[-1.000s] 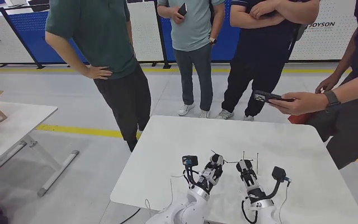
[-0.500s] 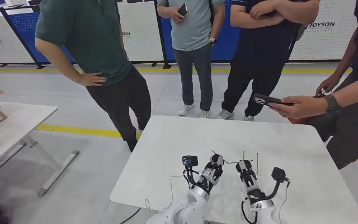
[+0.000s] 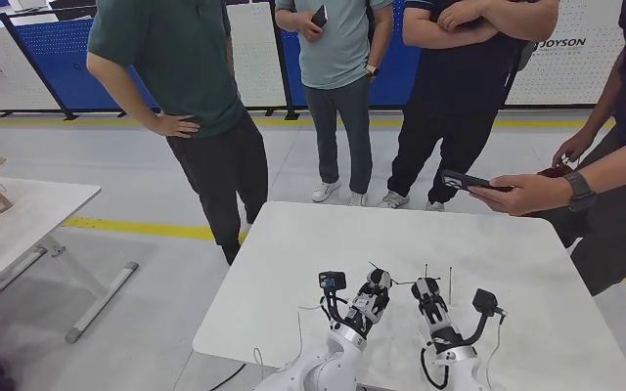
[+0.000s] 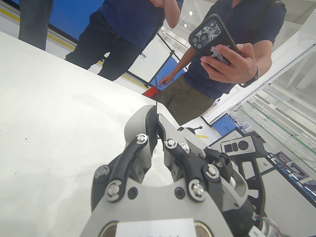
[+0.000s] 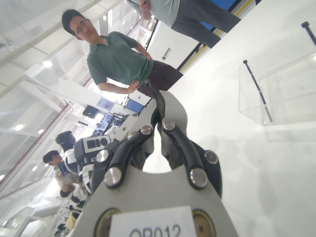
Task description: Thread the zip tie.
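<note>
Closest in, at the table's [image 3: 323, 254] near edge, the two arms sit side by side with their grippers turned toward each other; the left gripper [image 4: 156, 115] has its fingers pressed together, pinching a thin black zip tie [image 4: 156, 92] whose free strand rises straight up out of the pads; in the top view this left gripper [image 3: 380, 278] lies just beside the right gripper [image 3: 423, 287], both well above the white surface. The right gripper [image 5: 158, 114] is likewise closed tight, clamping a ribbed strap [image 5: 160, 104] of black plastic that stands up between the fingertips and leans a little away from the wrist; a fine dark line [image 3: 401, 282] spans the small gap between the two grippers, but it is too thin to say whether strand and strap belong to one tie.

Just beyond the right gripper a clear box [image 5: 284, 87] stands on the table, see-through on every visible wall; inside it a spare tie [image 5: 256, 87] leans at a slant, its pointed end down near the floor of the box and its small square head up above the rim; a second spare tie [image 5: 307, 29] shows its head higher and farther back, its lower part cut off, so its footing cannot be told. From above the two spares read as thin upright black lines [image 3: 450, 279], apart from each other.
</note>
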You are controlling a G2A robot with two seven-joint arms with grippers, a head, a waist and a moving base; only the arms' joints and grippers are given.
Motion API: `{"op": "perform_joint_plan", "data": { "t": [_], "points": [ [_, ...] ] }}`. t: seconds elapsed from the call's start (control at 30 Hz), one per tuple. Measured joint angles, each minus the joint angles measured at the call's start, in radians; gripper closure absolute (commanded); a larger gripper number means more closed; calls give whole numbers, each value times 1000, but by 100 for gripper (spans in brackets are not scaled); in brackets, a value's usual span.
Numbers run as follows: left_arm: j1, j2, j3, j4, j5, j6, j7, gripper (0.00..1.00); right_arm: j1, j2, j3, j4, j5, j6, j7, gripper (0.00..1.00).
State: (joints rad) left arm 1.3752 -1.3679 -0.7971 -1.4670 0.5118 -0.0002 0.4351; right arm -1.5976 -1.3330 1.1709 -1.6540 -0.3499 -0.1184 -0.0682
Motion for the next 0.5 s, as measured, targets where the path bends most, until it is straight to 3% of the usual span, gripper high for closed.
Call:
{"op": "perform_joint_plan", "data": {
  "t": [0.5],
  "points": [
    [2,0,-2,-3,-7,-1,-6,100,7,-5,-5,13,-15,0,-1,100]
  ]
}}
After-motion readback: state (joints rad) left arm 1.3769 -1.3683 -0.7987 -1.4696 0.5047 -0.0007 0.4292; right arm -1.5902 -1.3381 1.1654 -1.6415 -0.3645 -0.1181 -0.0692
